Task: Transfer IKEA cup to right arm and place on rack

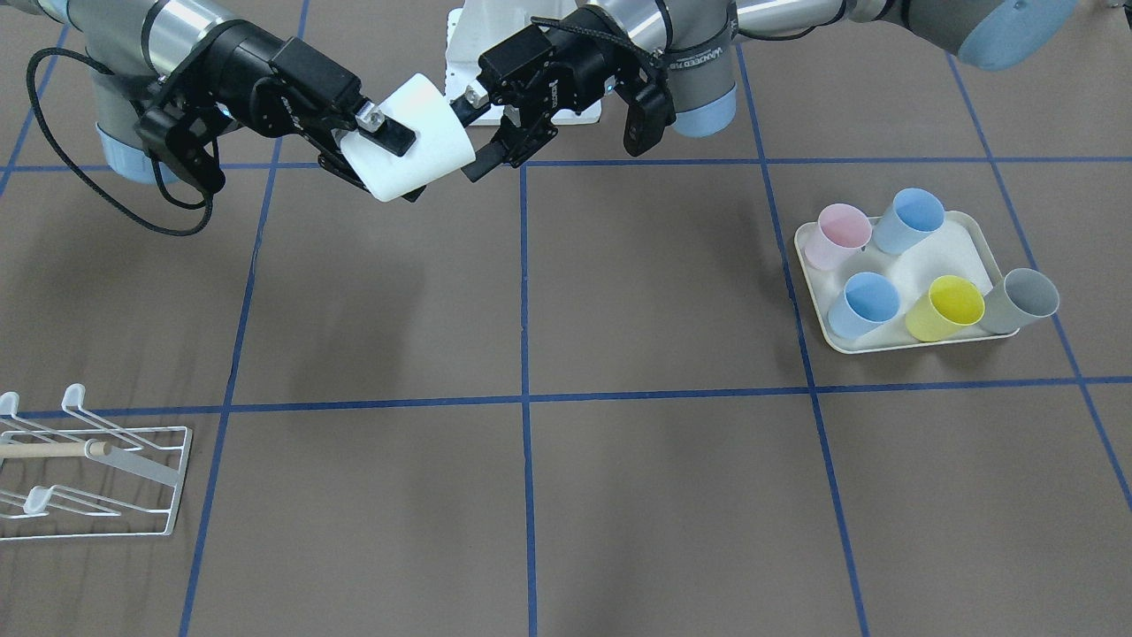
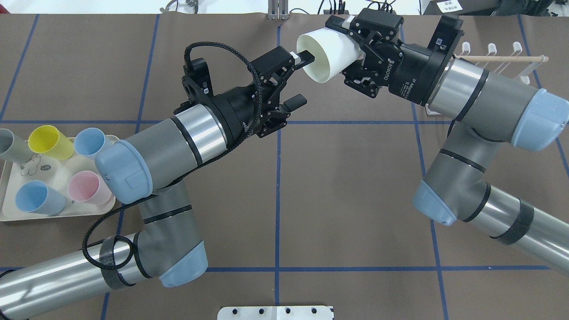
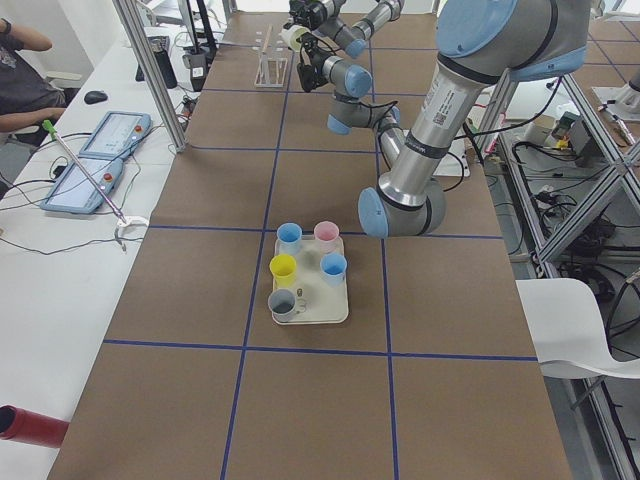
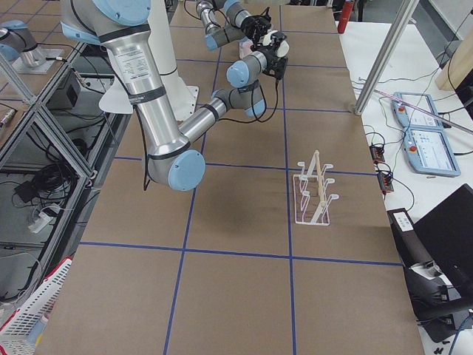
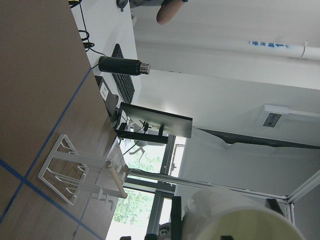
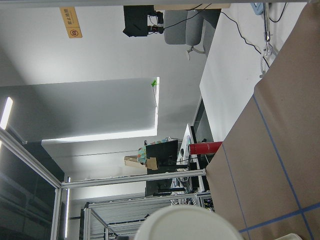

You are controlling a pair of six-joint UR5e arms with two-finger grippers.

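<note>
Smooth, white, tapered cup (matte plastic)

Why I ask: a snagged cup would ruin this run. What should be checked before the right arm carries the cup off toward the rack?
1. The right gripper is shut on the white cup: ok.
2. The left gripper is open: ok.
3. Each left fingertip is clear of the cup's mouth: not ok, one overlaps the opening in the overhead view.
4. The rack is upright with bare prongs: ok.
5. The grip is firm enough for travel: cannot tell.
</note>
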